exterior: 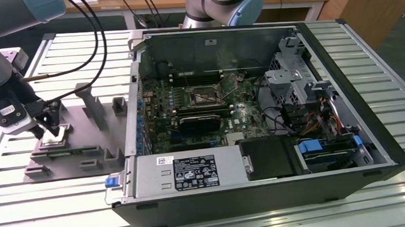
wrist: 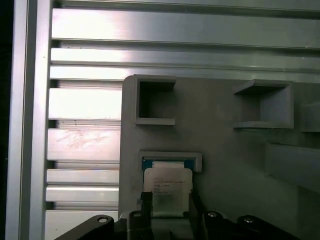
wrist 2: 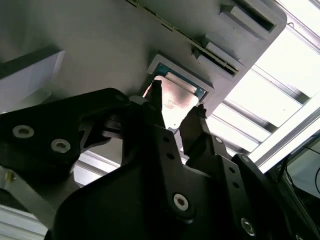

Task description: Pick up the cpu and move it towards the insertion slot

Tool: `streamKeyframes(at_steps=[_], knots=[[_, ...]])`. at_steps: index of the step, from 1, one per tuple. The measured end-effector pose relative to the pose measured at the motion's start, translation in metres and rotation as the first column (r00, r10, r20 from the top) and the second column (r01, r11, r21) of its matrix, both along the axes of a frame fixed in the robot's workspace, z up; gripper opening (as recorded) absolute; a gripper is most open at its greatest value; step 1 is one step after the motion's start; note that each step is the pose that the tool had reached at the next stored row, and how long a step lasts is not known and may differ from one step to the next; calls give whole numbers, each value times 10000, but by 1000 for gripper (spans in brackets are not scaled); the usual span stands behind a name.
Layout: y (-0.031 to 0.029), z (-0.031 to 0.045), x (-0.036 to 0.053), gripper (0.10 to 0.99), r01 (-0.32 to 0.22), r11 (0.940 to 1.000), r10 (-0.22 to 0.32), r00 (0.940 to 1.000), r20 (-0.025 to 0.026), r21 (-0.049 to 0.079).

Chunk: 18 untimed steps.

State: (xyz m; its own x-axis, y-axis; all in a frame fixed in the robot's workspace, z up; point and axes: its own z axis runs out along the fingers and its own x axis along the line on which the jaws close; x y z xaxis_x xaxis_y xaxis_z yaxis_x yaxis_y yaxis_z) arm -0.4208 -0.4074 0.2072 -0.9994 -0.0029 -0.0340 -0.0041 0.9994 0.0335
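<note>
The cpu (exterior: 57, 133), a small silver square chip, sits between my gripper (exterior: 49, 132) fingers on the grey fixture plate (exterior: 88, 159) at the exterior view's left. In both wrist views the two dark fingers (wrist 2: 156, 100) are part open at opposite edges of the cpu (wrist: 167, 186), which sits in its grey pocket (wrist: 170, 161). The gripper (wrist 2: 176, 114) is half open at the chip. The insertion slot (exterior: 203, 96), a square silver-framed socket, lies on the motherboard inside the open computer case, well to the exterior view's right of the gripper.
The open case (exterior: 342, 189) has a raised wall (exterior: 130, 106) between fixture and motherboard. Upright grey fixture blocks (exterior: 93, 103) stand near the gripper. A power supply (exterior: 184, 173) sits at the case front. Cables (exterior: 83, 42) trail from the arm. A second arm (exterior: 222, 5) stands behind.
</note>
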Motion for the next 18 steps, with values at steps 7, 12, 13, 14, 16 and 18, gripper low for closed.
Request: streamKeyframes(at_steps=[7,12,13,14,16,18], knots=[[0,0,-2,647,0,10000,0,10000,-1,0],[1,-9,-3,647,407,9992,-407,9992,-1,0],[3,-14,-3,647,502,9987,-502,9987,1,0],[6,-19,-3,647,568,9984,-568,9984,1,1],[15,-34,-3,647,593,9982,-593,9982,1,1],[25,-57,-3,647,593,9982,-593,9982,0,0]])
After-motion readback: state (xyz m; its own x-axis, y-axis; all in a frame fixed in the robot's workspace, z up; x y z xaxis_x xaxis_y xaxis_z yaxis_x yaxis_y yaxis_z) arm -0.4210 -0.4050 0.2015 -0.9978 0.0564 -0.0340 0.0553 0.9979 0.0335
